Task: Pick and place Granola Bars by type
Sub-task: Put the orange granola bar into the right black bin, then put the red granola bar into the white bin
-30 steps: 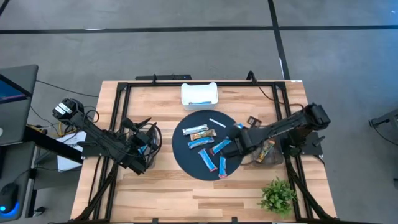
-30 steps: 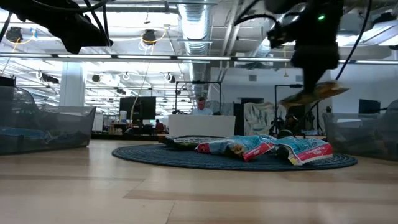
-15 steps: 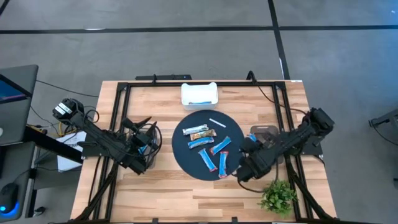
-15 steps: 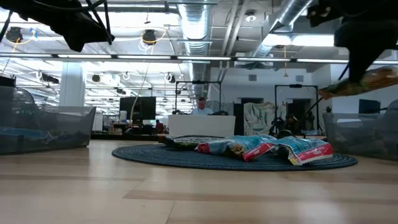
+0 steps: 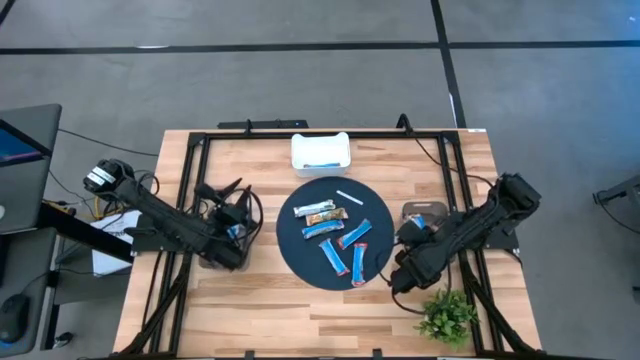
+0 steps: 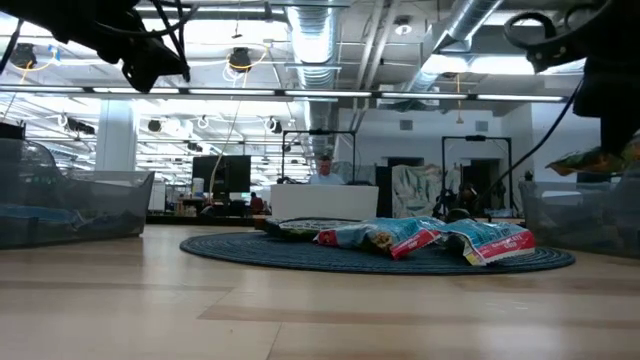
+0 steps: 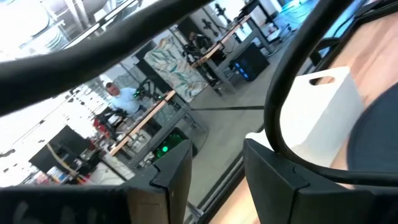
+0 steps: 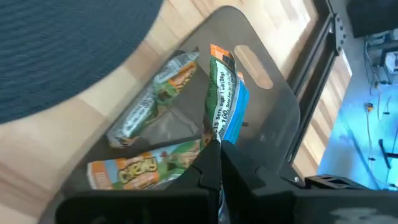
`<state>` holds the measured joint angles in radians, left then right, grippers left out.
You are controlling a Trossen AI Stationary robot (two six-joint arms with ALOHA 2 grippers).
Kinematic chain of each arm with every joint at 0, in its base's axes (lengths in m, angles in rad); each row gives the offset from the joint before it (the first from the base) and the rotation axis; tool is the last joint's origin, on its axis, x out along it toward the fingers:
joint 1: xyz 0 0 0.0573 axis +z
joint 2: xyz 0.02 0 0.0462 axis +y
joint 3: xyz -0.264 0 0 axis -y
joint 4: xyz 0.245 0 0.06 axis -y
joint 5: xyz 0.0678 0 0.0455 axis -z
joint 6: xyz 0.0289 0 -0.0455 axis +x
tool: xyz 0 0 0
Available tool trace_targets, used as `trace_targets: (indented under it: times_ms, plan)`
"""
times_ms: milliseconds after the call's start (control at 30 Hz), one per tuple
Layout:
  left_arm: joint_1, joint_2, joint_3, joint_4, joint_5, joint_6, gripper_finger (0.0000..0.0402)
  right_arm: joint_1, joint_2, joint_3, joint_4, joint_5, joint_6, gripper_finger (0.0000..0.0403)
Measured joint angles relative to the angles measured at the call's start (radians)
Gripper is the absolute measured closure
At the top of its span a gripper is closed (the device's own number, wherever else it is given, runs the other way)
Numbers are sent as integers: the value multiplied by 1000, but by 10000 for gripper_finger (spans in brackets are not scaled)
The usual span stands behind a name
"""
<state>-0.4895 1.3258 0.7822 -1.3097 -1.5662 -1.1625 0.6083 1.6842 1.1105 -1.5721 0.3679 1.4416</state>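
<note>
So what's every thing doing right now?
right gripper: shut on a granola bar over the grey bin
grey bin: two bars inside
left gripper: open, empty
white bin: one blue bar inside
round mat: several bars lying flat

six granola bars (image 5: 337, 236) flat on mat; one bar (image 8: 225, 106) upright over bin.

We saw bare wood along the table's (image 5: 270, 310) near edge, open for passage. The dark round mat (image 5: 300, 255) held six Granola Bars (image 5: 330, 238), loosely spaced. A white bin (image 5: 320, 153) blocked its far side, a potted plant (image 5: 446, 314) the near right corner, and the right gripper (image 5: 408, 272) crowded the mat's right rim.
</note>
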Motion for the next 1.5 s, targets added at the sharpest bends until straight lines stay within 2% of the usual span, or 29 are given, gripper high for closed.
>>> trace_targets:
  times_ms: [300, 467, 767, 867, 1000, 1100, 1333, 1500]
  plan:
    - [35, 0, 0, 22, 37, 4, 262, 1, -136, -104, 3, 16, 121, 403]
    - [35, 0, 0, 30, 46, 3, 262, 7, -168, -120, 13, 21, 129, 399]
    - [35, 0, 0, 49, 69, 20, 262, 6, -165, -120, 6, 24, 120, 324]
    - [35, 0, 0, 53, 68, 22, 262, 8, -165, -116, 6, 59, 106, 305]
    - [35, 0, 0, 83, 70, 32, 262, 32, -165, -78, 9, 272, 94, 294]
    - [35, 0, 0, 145, 102, 118, 262, 57, -165, -43, 24, 473, 33, 294]
    - [35, 0, 1, 434, 144, 474, 262, 95, -165, -21, 138, 887, -155, 294]
    - [35, 0, 1, 685, 147, 747, 262, 77, -165, -21, 171, 1031, -244, 295]
